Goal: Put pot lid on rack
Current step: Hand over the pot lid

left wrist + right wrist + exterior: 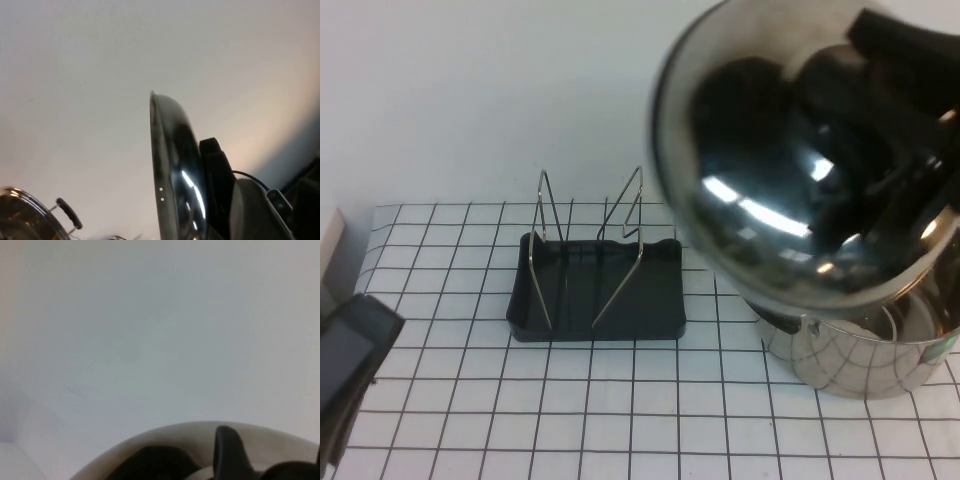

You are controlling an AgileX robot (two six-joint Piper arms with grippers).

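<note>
Above the pot, our right gripper (910,60) is gripping the pot lid (800,170) with its jaws; our left gripper (350,360) is waiting beside the rack, jaw state unclear.

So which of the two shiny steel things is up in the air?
The pot lid, domed, held aloft by the right gripper. The pot stands on the table beneath it. The left gripper idles at the table's left edge.

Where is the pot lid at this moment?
In the high view the pot lid is in the air at the right, held by the right gripper, above the steel pot, right of the rack.
</note>
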